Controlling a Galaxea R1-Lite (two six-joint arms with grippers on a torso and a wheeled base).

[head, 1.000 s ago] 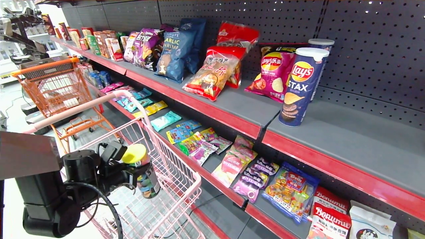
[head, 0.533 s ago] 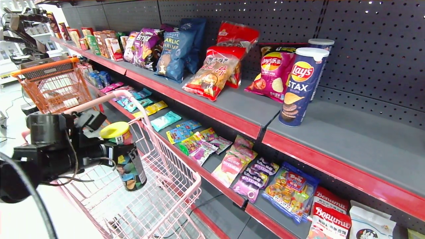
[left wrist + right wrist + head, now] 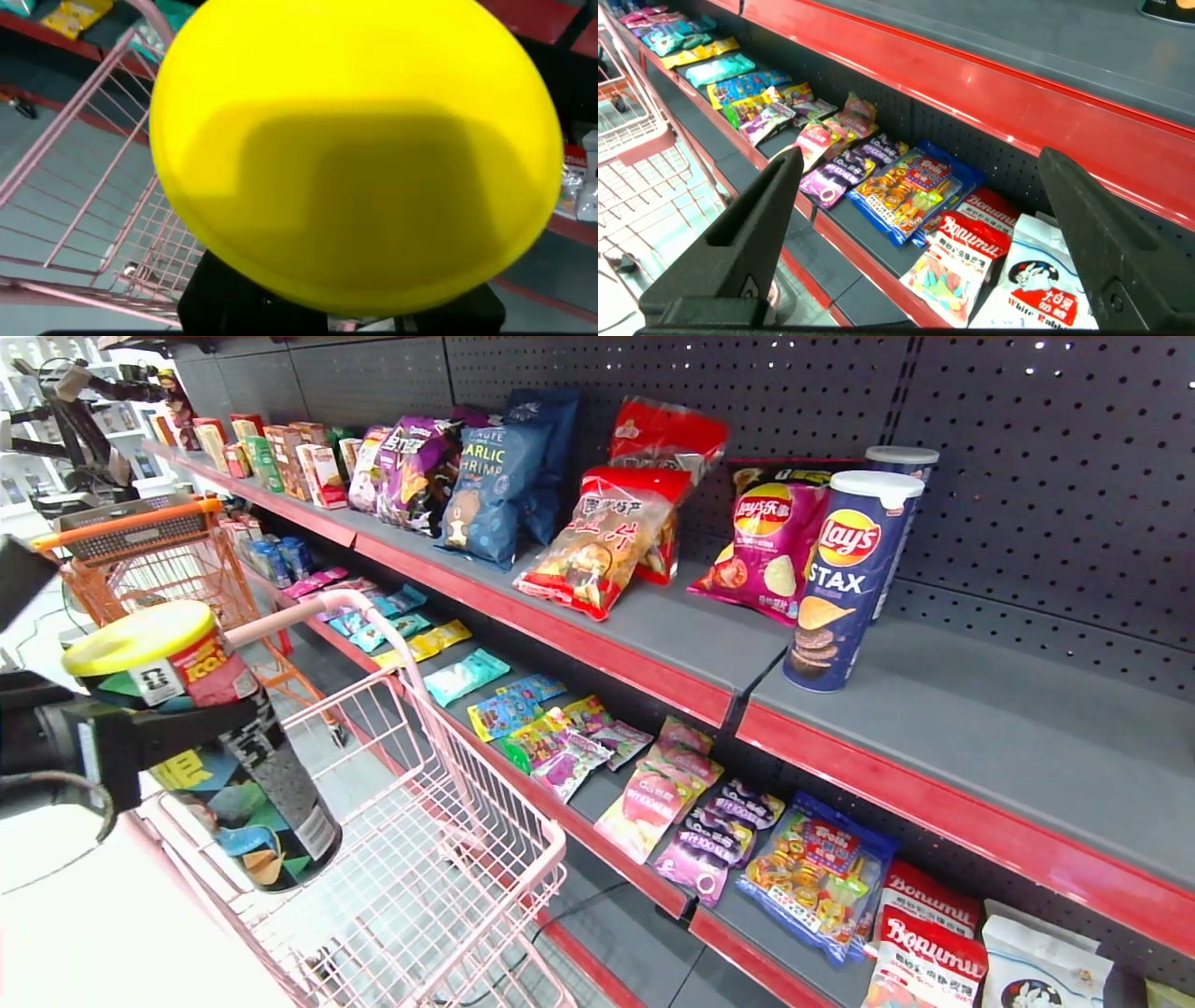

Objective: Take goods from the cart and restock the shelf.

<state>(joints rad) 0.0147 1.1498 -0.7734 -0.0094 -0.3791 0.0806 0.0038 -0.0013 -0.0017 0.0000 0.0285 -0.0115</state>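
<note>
Snack aisle, grey shelf [image 3: 934, 747] with a red edge. The yellow-lidded chip canister [image 3: 224, 775] hangs above the pink cart [image 3: 495, 868], clamped in the left gripper [image 3: 177, 733]. The right gripper [image 3: 923, 161] gapes empty. Pickup looks done; placing it on the shelf remains, probably near the blue canister [image 3: 845, 579].

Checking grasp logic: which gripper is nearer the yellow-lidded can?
Left. The left gripper is shut on the yellow-lidded can above the pink cart; the right gripper hangs open before shelved snack bags, apart from the can.
</note>
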